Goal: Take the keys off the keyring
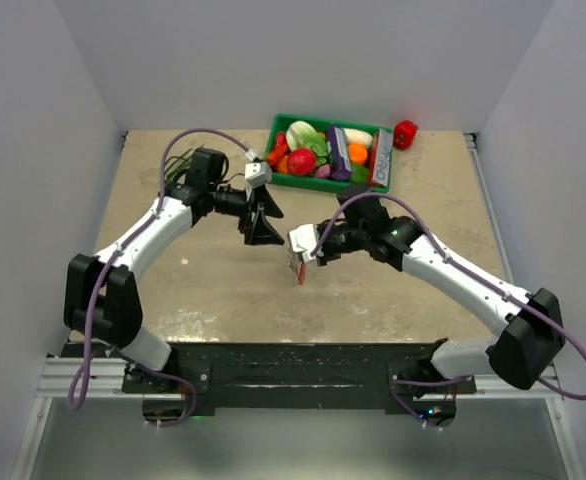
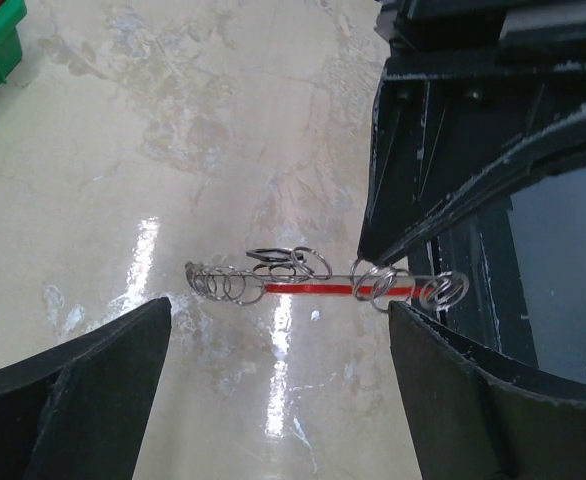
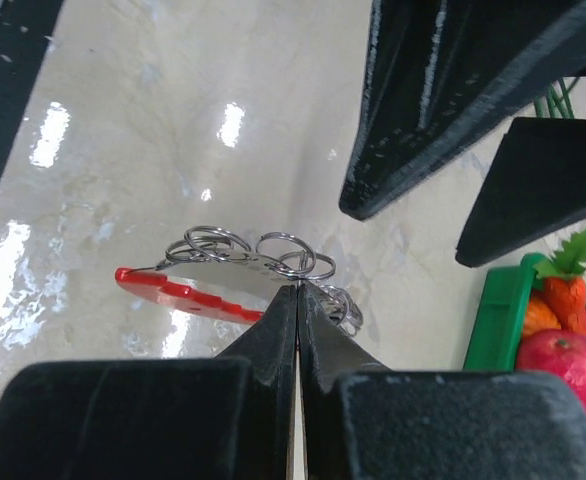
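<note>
The right fingers (image 3: 273, 340) pinch the light, stiff, slippery keyring (image 3: 291, 262) by its metal loops, mid-frame; left fingers (image 2: 83, 380) gape empty. Best held by a loop; keys seemingly hidden.

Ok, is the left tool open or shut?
Open: the left tool has its fingers wide apart; the keyring ahead is held by the right tool.

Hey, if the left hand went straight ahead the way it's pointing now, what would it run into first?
Most likely the keyring with its red tag, centred ahead of the open left hand and pinched by the shut right hand. Depth is unclear.
</note>
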Tool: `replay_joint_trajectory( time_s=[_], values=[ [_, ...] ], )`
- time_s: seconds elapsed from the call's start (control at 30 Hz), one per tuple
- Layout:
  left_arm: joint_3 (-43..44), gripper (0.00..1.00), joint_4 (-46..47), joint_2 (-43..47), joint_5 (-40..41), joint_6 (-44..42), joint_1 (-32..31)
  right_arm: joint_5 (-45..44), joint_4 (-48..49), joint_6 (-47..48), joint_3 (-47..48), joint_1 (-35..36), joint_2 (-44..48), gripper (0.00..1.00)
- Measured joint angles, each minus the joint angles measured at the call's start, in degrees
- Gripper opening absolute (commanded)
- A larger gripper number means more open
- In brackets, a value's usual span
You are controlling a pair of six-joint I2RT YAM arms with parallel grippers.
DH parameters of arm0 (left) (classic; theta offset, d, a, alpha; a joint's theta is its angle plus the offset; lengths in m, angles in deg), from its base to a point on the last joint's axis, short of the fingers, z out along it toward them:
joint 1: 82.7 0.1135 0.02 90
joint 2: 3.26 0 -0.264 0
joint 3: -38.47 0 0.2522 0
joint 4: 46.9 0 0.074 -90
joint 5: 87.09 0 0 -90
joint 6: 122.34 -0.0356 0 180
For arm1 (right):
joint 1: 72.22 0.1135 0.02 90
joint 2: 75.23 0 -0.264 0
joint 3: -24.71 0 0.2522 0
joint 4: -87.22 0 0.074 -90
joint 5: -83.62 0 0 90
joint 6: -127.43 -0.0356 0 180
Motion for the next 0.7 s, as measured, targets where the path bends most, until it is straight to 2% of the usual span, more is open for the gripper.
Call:
replay_joint_trajectory(
  time_s=[0.2,0.47,0.7],
  values=[
    [5.2,0.94,-2.2,-1.8,0.3,0.4,-1.2,-10.3,4.0,-4.9,-0.5,4.4,-0.2,0.0],
    [7.7,0.94,-5.6,-2.4,5.3,0.3,-5.0,-16.9,6.5,-9.3,-0.6,5.6,-0.4,0.0],
    [8.7,0.94,-8.3,-2.5,9.6,0.3,-5.9,-21.2,8.3,-12.2,-0.6,6.0,-0.6,0.0]
  ],
)
